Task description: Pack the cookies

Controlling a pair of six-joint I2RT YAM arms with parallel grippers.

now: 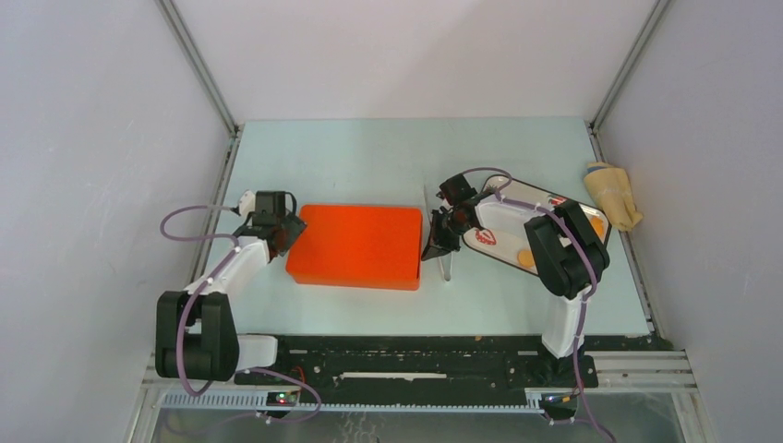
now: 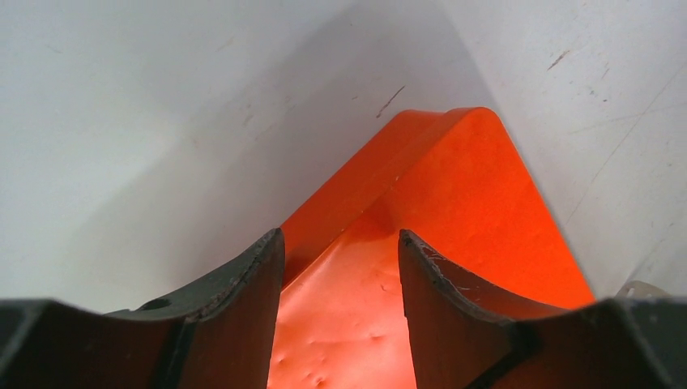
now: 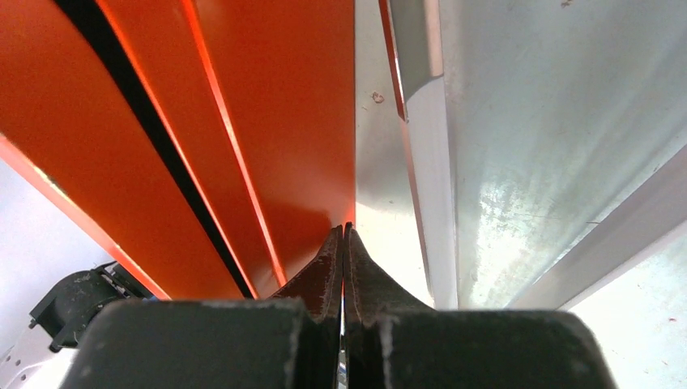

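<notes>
1. Pale blue-green table [image 1: 369, 148], walled in white on three sides; you have the orange box [image 1: 357, 245] lying closed at its middle, lid on, flat and square to you.

2. Your left gripper [image 2: 340, 267] sits at the box's left end with its jaws spread, straddling a corner of the lid without pinching it.

3. Your right gripper [image 3: 343, 259] is at the box's right edge, jaws pressed together. Whether a thin sheet is caught between them, you cannot tell; a pair of tongs lies just beside it.

4. Cookies [image 1: 526, 259] show on the tray [image 1: 517, 205] at the right, partly hidden behind the right arm. Nothing shows what is inside the box, so it may be packed and shut or waiting to be opened.

5. Judging by looks, the box is stiff, glossy plastic, probably light and slippery: take it by the lid rim or a corner, not the flat top.

6. Cookies will likely crumble; grip them gently across the edges.

7. A tan glove-like object [image 1: 613, 192] lies at the far right edge.
</notes>
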